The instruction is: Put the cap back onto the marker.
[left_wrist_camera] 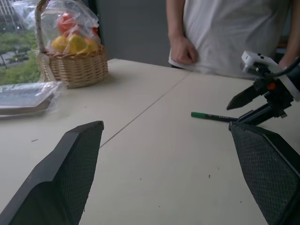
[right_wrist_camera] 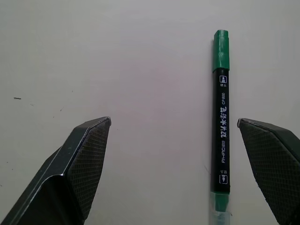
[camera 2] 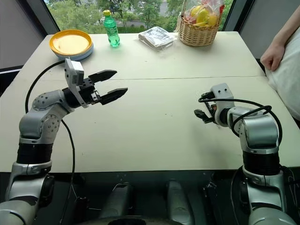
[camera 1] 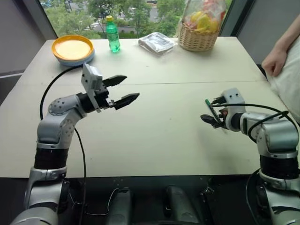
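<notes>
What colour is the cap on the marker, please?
Green; the cap on the marker shows best in the right wrist view.

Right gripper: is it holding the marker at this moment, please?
No, the right gripper is open, and the marker lies flat on the table between its fingers, touching neither.

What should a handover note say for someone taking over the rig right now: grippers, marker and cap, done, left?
Left gripper: open, empty, raised above the table.
Right gripper: open, low over the table, holding nothing.
Marker: lying flat on the table between the right gripper's fingers, touched by neither.
Cap: the green piece on the marker's far end, looking seated.
Done: cap appears to be on and the marker is set down.
Left: probably just pull the right arm back; check the cap is fully pressed home.
</notes>
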Controlling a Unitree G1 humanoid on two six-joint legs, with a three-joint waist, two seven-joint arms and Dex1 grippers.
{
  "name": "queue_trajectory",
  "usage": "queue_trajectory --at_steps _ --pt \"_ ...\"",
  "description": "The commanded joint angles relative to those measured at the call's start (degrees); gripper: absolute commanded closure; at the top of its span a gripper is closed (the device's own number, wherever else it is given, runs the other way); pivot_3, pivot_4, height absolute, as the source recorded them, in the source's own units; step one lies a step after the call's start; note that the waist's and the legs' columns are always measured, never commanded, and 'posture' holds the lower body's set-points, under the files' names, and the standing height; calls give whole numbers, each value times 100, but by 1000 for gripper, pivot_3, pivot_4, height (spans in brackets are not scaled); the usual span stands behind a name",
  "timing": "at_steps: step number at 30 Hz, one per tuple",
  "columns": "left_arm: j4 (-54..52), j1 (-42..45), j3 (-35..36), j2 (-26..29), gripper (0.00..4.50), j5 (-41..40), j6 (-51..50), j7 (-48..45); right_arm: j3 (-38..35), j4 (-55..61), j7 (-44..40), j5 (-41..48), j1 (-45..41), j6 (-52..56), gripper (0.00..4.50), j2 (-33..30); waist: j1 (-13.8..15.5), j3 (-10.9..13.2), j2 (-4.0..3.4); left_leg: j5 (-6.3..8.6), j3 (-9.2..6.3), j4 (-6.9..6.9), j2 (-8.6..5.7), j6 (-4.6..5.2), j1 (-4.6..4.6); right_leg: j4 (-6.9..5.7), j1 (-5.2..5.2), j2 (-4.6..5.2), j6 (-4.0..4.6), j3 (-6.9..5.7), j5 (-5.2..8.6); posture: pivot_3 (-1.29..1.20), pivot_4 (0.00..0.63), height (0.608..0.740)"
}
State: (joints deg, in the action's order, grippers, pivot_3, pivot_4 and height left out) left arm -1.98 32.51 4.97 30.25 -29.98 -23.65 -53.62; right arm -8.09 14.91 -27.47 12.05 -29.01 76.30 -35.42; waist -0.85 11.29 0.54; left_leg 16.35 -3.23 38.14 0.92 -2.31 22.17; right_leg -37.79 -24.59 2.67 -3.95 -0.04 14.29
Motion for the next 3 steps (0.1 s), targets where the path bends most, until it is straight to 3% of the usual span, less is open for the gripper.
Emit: queue_trajectory --at_steps 1,3 --pt "21 90 -129 31 0 -42 -33 -221 -72 76 -28 101 -125 -140 25 -189 0 0 0 0 1 0 0 0 0 0 0 0 0 0 0 0 150 740" --pt "67 79 -208 54 0 -37 -55 -342 -82 27 -50 137 -149 -192 25 -270 -1 0 0 0 0 0 0 0 0 0 0 0 0 0 0 0 150 740"
